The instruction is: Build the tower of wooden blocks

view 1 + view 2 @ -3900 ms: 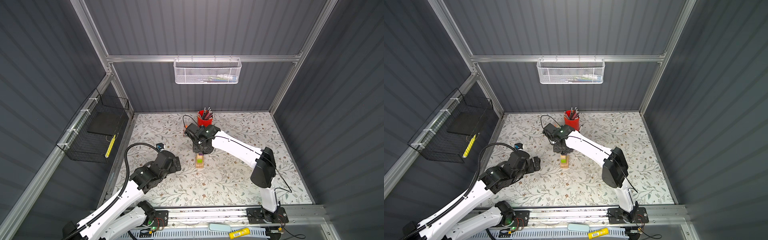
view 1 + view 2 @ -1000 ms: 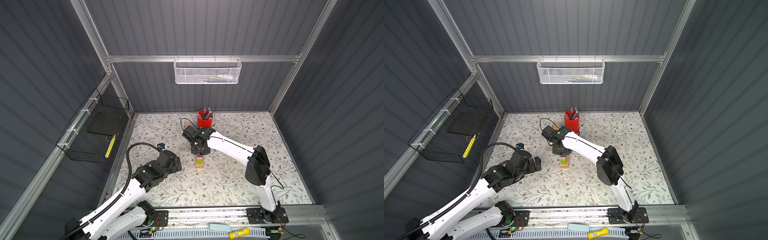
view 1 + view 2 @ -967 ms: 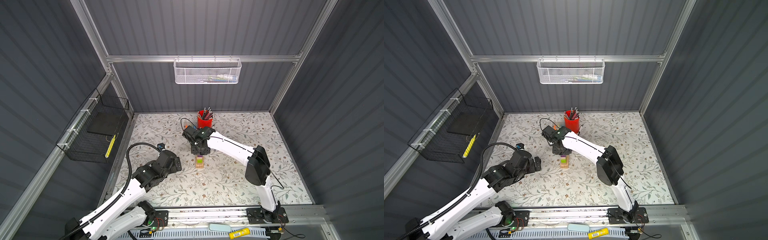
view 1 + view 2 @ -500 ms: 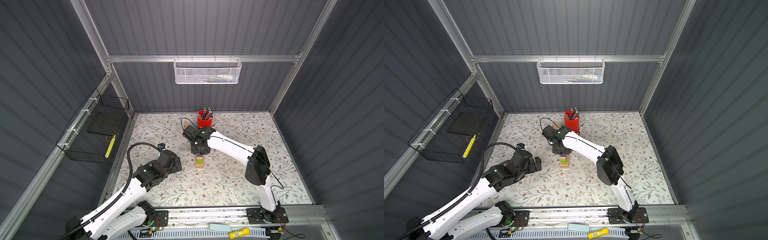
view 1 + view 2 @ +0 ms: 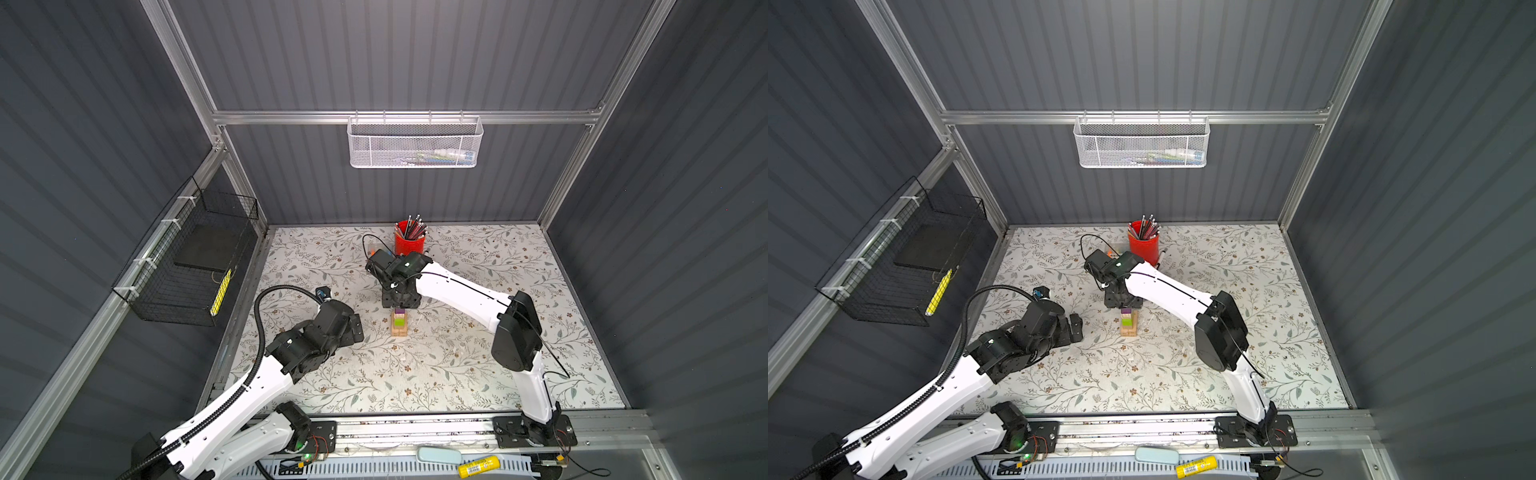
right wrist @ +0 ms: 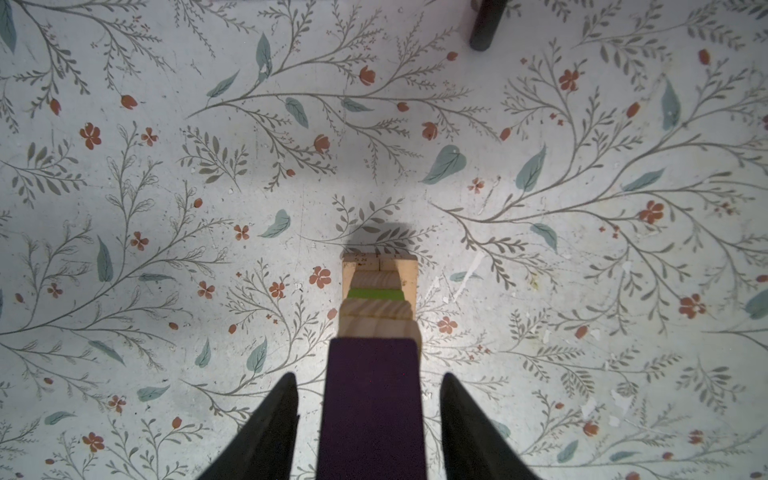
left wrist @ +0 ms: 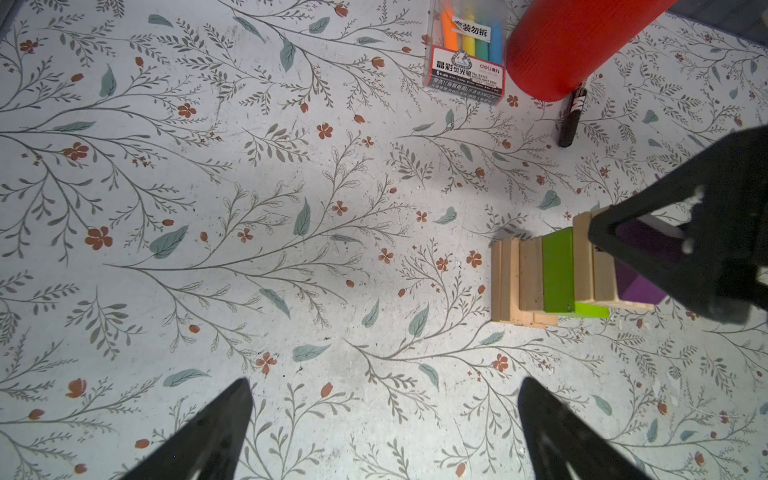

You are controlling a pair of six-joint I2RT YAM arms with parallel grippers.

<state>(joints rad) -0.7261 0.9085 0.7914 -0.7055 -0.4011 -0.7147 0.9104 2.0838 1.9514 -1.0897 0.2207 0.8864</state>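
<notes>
In both top views, the slim tower of small rectangular wood bricks (image 5: 399,325) (image 5: 1128,325) stands upright near the middle of the pale floral-printed mat (image 5: 457,365), nearer the front edge than the red cylindrical pencil cup (image 5: 409,246). My right gripper (image 5: 398,302) hangs directly over the tower's top, pointing down. From up here I cannot tell how its jaws stand. My left gripper (image 5: 356,328) hangs well above the mat to the left of the tower, apart from it.

In my left wrist view, my left gripper's two black fingers (image 7: 224,428) are spread wide with only bare mat between them, so I grasp nothing there. Beyond them the tower shows its layers: pale wood bricks (image 7: 515,278) at the base, a lime-green brick (image 7: 559,270), more pale wood, and a dark purple brick (image 7: 640,289) on top, with my right gripper's fingers on either side of it. Farther off, a clear plastic box of coloured markers (image 7: 465,54) stands just beside the red cup, and a black marker pen (image 7: 573,116) lies by the cup's other side.

In my right wrist view, the purple brick sits between my right fingers (image 6: 276,424). A strip of mat shows on each side of it, so those jaws are parted and touch nothing. Under the purple brick I see pale wood, the green edge, and the pale base.
</notes>
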